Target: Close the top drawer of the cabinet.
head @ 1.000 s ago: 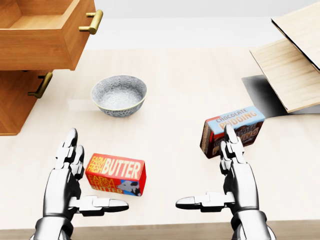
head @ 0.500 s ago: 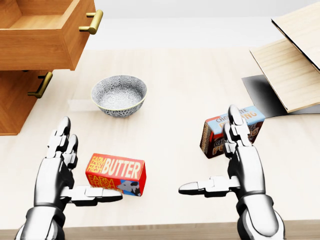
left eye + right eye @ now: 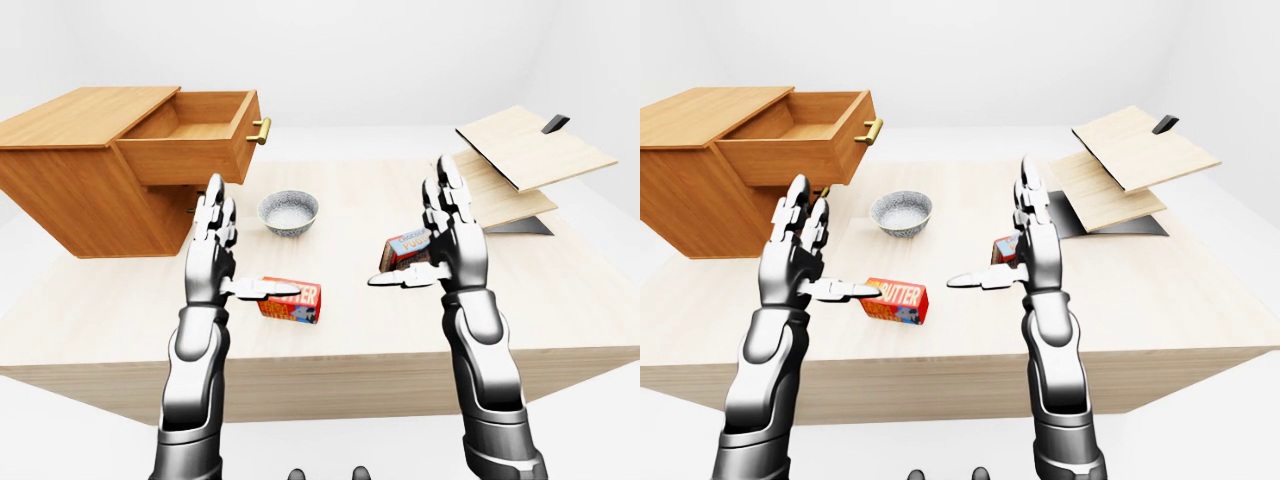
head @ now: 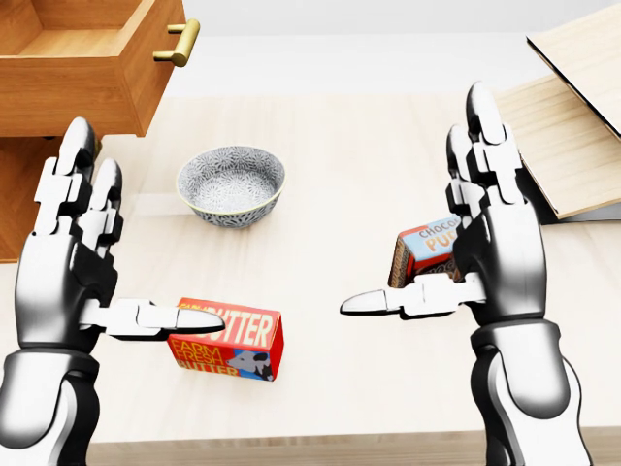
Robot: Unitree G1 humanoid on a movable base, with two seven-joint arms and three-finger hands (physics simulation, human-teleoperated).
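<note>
The wooden cabinet [image 3: 70, 190] stands on the table at the left of the left-eye view. Its top drawer [image 3: 190, 150] is pulled out, with its brass handle [image 3: 260, 130] pointing toward the middle of the table. The drawer [image 4: 87, 78] and handle [image 4: 179, 41] also show at the top left of the head view. My left hand [image 4: 126, 243] is open and empty, raised below the drawer and apart from it. My right hand [image 4: 427, 214] is open and empty, raised at the right. Both thumbs point inward.
A patterned grey bowl [image 4: 231, 184] sits right of the cabinet. A red butter box [image 4: 233, 345] lies by my left thumb. A chocolate pudding box [image 4: 427, 248] stands partly behind my right hand. Tilted wooden boards [image 4: 572, 126] stand at the right. The table's edge [image 4: 291, 451] runs along the bottom.
Both hands have risen from low near the table's edge to well above it, fingers still spread. The drawer, bowl and boxes have not moved.
</note>
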